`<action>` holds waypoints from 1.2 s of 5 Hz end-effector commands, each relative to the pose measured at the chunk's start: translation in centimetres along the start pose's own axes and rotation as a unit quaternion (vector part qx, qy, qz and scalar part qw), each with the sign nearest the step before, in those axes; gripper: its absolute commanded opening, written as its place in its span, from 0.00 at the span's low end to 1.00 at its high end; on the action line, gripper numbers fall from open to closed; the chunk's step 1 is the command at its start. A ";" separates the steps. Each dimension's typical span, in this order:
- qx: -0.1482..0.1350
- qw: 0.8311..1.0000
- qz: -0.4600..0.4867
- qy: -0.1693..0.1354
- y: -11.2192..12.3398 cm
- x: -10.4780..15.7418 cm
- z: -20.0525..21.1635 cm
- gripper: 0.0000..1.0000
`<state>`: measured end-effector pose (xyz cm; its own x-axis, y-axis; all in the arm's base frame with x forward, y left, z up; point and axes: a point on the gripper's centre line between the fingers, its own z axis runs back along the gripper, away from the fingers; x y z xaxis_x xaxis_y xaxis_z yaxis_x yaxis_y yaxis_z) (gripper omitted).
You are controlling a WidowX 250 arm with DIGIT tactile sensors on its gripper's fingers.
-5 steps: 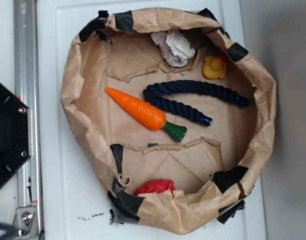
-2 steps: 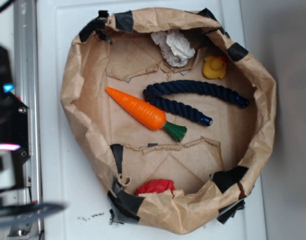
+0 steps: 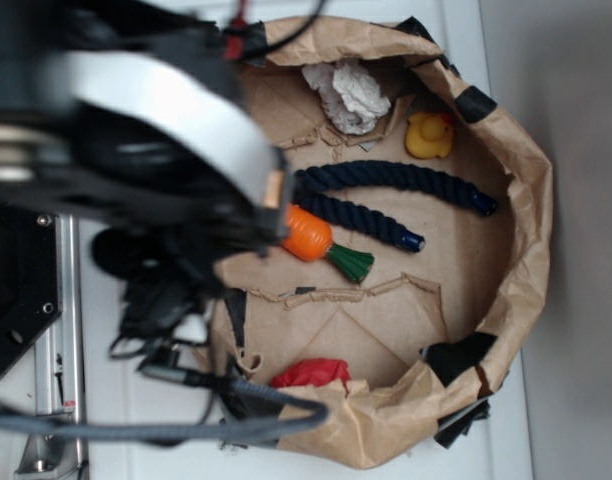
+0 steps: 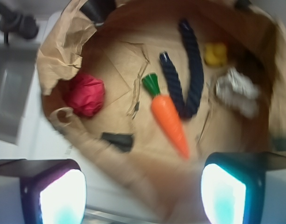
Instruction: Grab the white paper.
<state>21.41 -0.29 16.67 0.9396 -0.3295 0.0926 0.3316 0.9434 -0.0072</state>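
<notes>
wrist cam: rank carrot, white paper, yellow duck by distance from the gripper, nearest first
Judged from the gripper at the bottom edge of the wrist view:
1. Carrot, centre of the bag, tip pointing toward the gripper.
2. White paper, off to the right side, near the bag wall.
3. Yellow duck, upper right, just beyond the paper.
</notes>
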 end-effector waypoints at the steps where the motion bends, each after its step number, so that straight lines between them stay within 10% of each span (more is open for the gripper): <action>1: 0.052 0.993 0.080 -0.074 2.3 1.0 -3.3 1.00; 2: 0.093 0.963 0.199 -0.154 2.9 2.2 -3.9 1.00; 4: 0.120 0.887 0.434 -0.099 5.2 3.7 -6.6 1.00; 6: 0.166 0.750 0.636 -0.075 8.0 1.7 -7.5 1.00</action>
<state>25.58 5.77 8.32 0.4967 0.8129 0.3041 -0.8654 0.4906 0.1023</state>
